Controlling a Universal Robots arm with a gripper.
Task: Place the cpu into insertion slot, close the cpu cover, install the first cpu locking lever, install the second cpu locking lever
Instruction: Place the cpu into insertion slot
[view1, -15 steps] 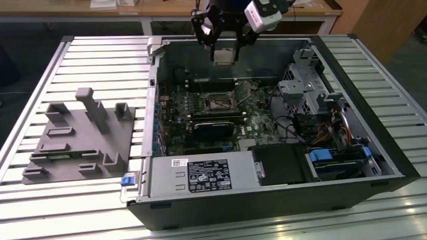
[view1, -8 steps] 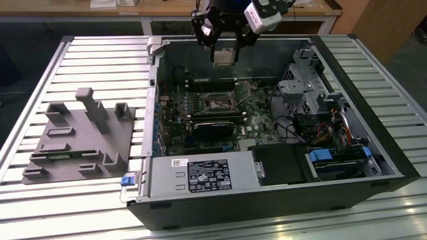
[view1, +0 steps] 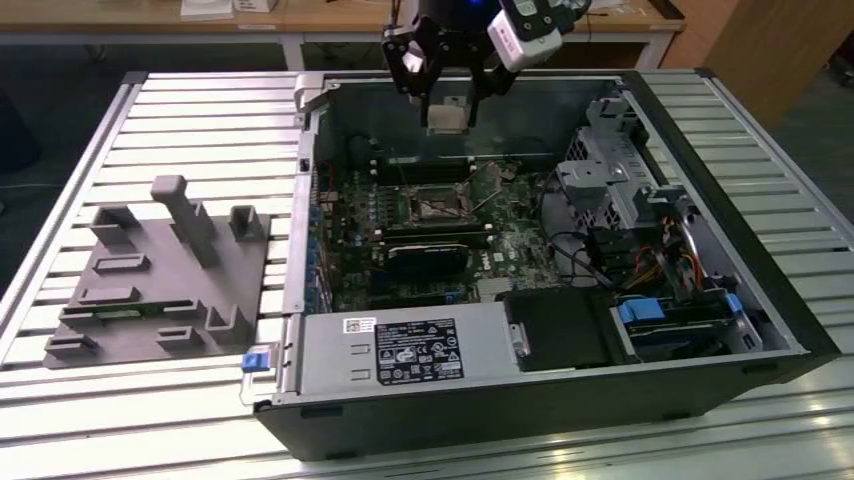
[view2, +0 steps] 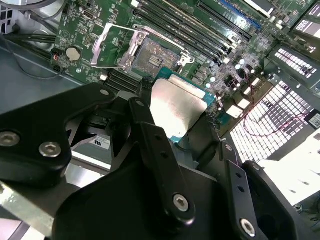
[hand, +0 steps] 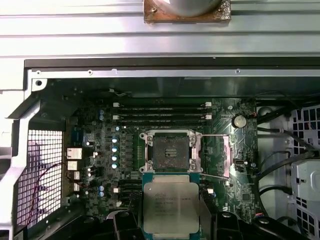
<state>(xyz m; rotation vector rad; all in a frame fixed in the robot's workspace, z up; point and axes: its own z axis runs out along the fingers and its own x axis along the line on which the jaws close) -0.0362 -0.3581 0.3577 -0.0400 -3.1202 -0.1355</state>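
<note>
Exterior view is showing the gripper (view1: 447, 110) hanging above the far edge of the open computer case (view1: 534, 415). Its fingers are clamping the cpu (view1: 447, 117) by two opposite edges, so the chip is hanging in the air, well clear of the circuit board (view1: 354, 270). The insertion slot (view1: 438, 206) is lying bare near the middle of the board, below the chip and apart from it.

In both wrist views the cpu (view2: 177, 105) (hand: 171, 205) is sitting between the black fingers (hand: 122, 227), its silvery top facing the cameras and a green rim showing around it. The slot (view2: 152, 57) (hand: 167, 151) is showing its dark centre uncovered. The cpu cover (view2: 131, 30) (hand: 226, 156) is lying flipped open just beside it, joined at one edge of the socket — green board is showing through its window.

A grey moulded fixture (view1: 160, 280) is lying on the slatted metal table (view1: 200, 100), toward the table's edge on the exterior view's left — just beside the case.
</note>
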